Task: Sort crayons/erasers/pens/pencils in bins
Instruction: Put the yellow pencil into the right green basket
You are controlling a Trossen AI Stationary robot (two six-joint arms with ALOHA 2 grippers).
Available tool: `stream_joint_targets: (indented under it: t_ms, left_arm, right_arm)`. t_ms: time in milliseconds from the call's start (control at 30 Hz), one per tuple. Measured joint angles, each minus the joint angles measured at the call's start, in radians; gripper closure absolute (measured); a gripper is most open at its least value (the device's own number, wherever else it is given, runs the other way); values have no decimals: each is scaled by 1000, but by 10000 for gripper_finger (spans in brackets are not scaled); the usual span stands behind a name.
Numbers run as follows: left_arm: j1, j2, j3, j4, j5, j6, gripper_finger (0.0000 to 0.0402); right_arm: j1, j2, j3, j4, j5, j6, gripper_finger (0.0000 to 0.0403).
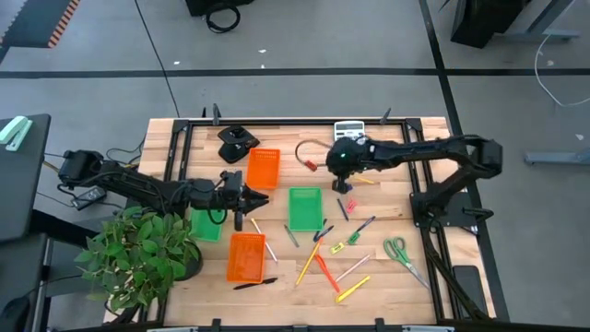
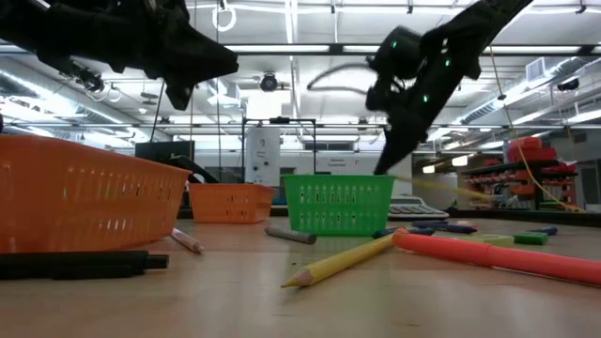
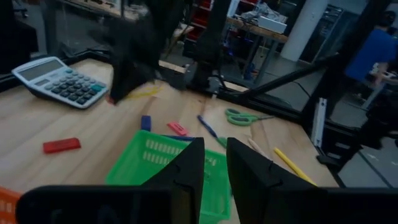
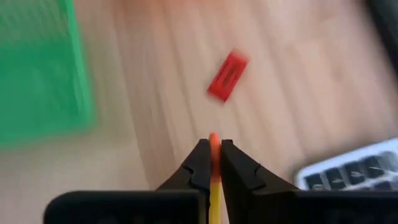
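Observation:
My right gripper (image 4: 213,155) hangs above the table between the calculator (image 1: 348,128) and the middle green bin (image 1: 304,207). It is shut on a yellow pencil (image 4: 214,193). A red eraser (image 4: 227,76) lies on the wood below it. My left gripper (image 3: 212,163) is open, with nothing between its fingers. It hovers left of that green bin (image 3: 163,163), near the far orange bin (image 1: 263,169). Pencils, pens and a red crayon (image 1: 324,270) lie scattered on the table's near right part. My right gripper pinches the pencil just below its orange end (image 4: 213,140) between its two fingertips, slanting down from above. The shaft runs back between the fingers toward the wrist. In the low view the pencil (image 2: 441,188) is lifted clear of the table.
A second green bin (image 1: 205,226) and the near orange bin (image 1: 246,256) sit by the left arm, next to a potted plant (image 1: 138,254). Green-handled scissors (image 1: 398,249) lie at the right. A black pen (image 1: 253,283) lies near the front edge.

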Motion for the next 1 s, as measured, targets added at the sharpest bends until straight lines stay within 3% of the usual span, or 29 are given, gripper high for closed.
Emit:
stream_joint_targets:
  t_ms: [167, 367, 700, 1000]
  left_arm:
    - [-20, 0, 0, 0, 0, 6, 328]
    - [-36, 0, 0, 1, 0, 17, 327]
    - [-67, 0, 0, 1, 0, -2, 331]
    - [-98, 0, 0, -4, 1, 2, 332]
  right_arm:
    - [3, -111, 19, 50, -7, 303, 377]
    - [58, -155, 64, 253, -42, 524, 371]
    - [240, 7, 75, 436, 57, 606, 369]
    - [256, 132, 74, 547, 198, 722, 368]
